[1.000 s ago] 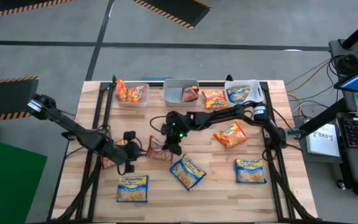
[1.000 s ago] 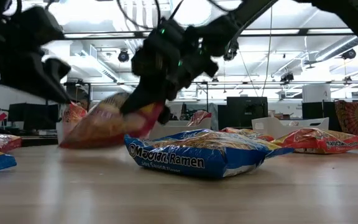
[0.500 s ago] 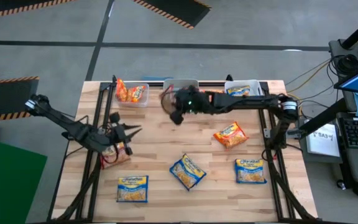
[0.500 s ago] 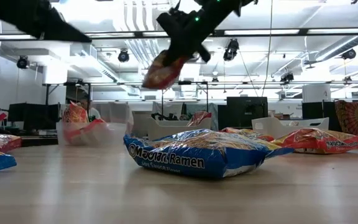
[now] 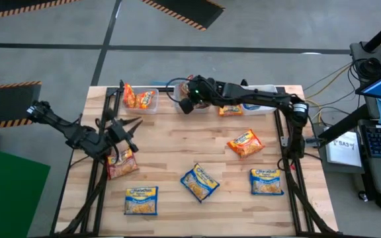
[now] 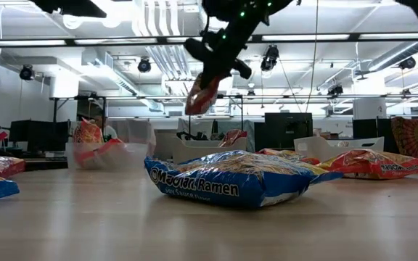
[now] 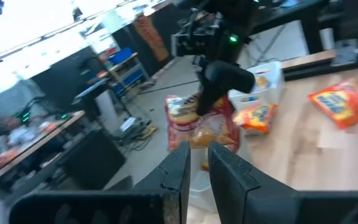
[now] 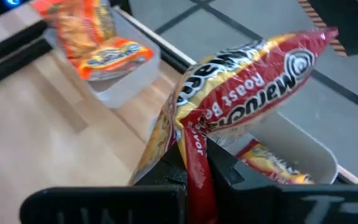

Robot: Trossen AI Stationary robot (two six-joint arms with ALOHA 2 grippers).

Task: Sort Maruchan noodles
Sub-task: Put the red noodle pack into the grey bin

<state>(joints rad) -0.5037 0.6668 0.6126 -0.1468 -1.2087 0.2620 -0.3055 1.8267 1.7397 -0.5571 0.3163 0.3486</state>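
Observation:
My right gripper (image 5: 189,102) hangs over the middle bin (image 5: 202,88) at the far edge, shut on a red Maruchan packet (image 8: 247,93). That packet dangles below the gripper in the low view (image 6: 203,94). My left gripper (image 5: 126,127) hovers near the table's left side, open by a narrow gap (image 7: 199,163) and holding nothing. Beneath it, toward the near edge, a second red packet (image 5: 121,162) lies flat. Three blue-and-yellow packets (image 5: 199,182) (image 5: 266,180) (image 5: 141,199) and two orange ones (image 5: 245,142) (image 5: 229,107) lie flat on the wood. My right gripper pinches the red packet between its two fingers by a fold in its middle. The fingers point down at a slant from the table's right. The packet is lifted clear and hangs tilted below the fingers (image 6: 203,94), above the middle bin.
Three bins line the far edge: the left one (image 5: 152,108) holds orange packets, the middle one a red packet (image 8: 272,165), the right one (image 5: 275,96) blue-and-yellow packets. Black frame rails (image 5: 104,139) (image 5: 284,142) run along both table sides.
My right gripper has carried the red packet from the table's middle up and toward the far edge, lifting it clear until it hangs over the middle bin. My left gripper has risen and drawn back toward the left and far edges, away from the middle.

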